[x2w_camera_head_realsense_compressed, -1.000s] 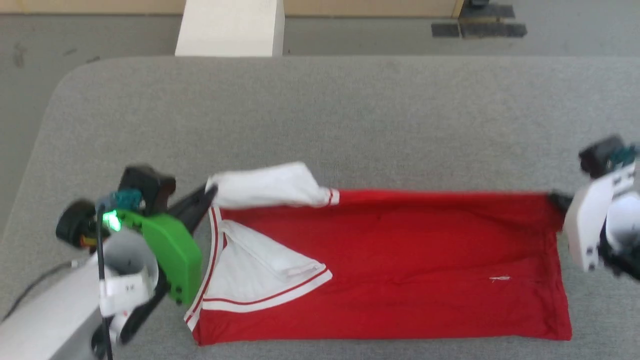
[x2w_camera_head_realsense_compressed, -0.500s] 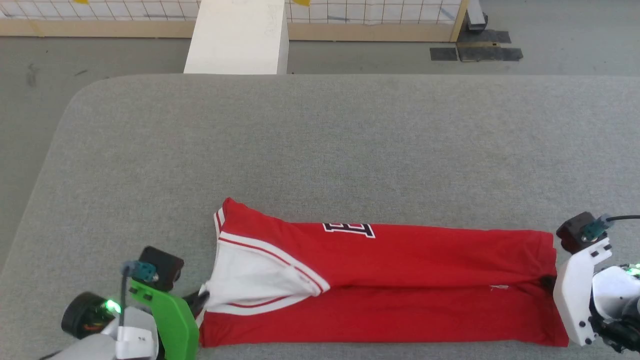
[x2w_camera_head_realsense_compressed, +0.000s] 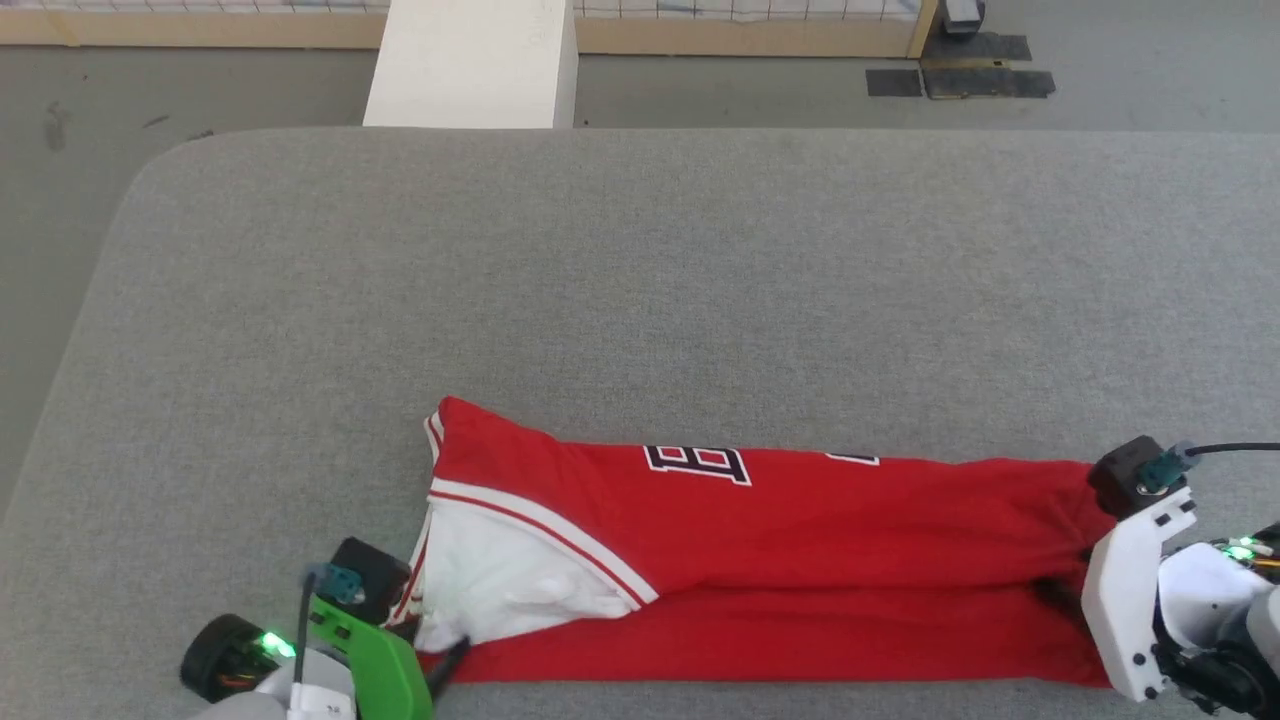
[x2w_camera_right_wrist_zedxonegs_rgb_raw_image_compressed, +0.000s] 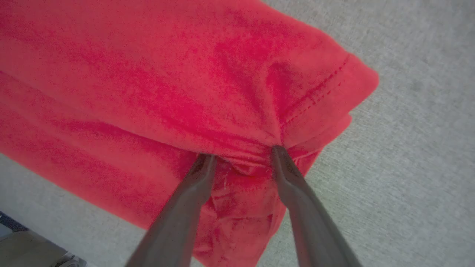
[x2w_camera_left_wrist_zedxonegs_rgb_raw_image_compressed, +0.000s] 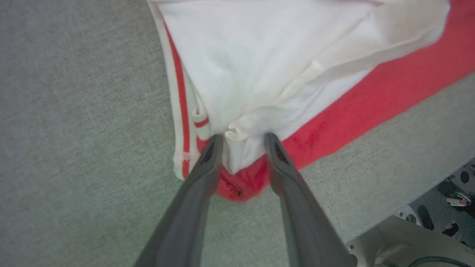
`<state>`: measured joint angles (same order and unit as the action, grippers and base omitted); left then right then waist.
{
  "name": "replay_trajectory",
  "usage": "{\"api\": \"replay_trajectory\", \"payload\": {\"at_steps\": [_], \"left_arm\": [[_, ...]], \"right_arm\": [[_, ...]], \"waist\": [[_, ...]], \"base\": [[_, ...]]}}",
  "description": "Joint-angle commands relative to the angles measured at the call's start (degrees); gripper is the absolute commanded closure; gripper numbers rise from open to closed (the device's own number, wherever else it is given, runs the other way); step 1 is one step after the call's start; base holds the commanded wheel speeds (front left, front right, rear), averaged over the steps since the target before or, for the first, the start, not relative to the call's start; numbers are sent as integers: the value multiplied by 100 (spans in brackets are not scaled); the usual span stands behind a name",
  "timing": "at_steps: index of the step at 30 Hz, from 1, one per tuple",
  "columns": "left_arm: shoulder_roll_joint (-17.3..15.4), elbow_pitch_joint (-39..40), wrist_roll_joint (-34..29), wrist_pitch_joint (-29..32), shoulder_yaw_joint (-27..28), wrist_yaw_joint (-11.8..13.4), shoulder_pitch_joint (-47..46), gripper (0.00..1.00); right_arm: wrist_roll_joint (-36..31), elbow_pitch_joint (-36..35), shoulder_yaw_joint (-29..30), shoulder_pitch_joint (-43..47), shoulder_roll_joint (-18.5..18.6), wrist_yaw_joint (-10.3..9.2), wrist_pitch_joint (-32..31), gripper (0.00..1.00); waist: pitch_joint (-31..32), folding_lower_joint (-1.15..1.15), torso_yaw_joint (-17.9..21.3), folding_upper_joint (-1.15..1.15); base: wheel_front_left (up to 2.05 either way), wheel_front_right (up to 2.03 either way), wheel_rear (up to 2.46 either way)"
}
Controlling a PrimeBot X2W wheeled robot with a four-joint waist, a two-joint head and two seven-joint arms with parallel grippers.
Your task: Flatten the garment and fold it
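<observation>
Soft red garment (x2w_camera_head_realsense_compressed: 800, 540) lies folded lengthwise at the near edge of the felted desk (x2w_camera_head_realsense_compressed: 640, 280); left claw (x2w_camera_left_wrist_zedxonegs_rgb_raw_image_compressed: 243, 139) and right claw (x2w_camera_right_wrist_zedxonegs_rgb_raw_image_compressed: 243, 152), newly parted, straddle cloth.

My head camera looks steeply down from well above onto the surface (x2w_camera_head_realsense_compressed: 640, 280) and the whole garment (x2w_camera_head_realsense_compressed: 800, 520), while the wrist cameras peer close along my left gripper (x2w_camera_left_wrist_zedxonegs_rgb_raw_image_compressed: 243, 139) and right gripper (x2w_camera_right_wrist_zedxonegs_rgb_raw_image_compressed: 241, 152) at the garment ends just ahead of them, which the head view shares.
</observation>
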<state>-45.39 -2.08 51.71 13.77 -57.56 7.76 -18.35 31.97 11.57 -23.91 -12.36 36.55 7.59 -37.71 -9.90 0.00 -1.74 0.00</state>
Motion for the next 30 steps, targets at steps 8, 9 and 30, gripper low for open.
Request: {"api": "replay_trajectory", "payload": {"at_steps": [8, 9, 30], "left_arm": [[355, -128, 123, -890, 297, -113, 52, 0], [365, -126, 124, -994, 313, -119, 99, 0], [2094, 466, -1817, -2875, 3535, 565, 1482, 0]], "right_arm": [[390, -209, 382, 119, -213, -10, -180, 0], [407, -293, 455, 179, -234, -10, -239, 0], [-984, -1124, 3478, 1490, -2479, -10, -365, 0]], "waist": [[520, 0, -12, 0], [566, 0, -12, 0], [802, 0, -181, 0]], "base": [[0, 0, 0], [0, 0, 0], [0, 0, 0]]}}
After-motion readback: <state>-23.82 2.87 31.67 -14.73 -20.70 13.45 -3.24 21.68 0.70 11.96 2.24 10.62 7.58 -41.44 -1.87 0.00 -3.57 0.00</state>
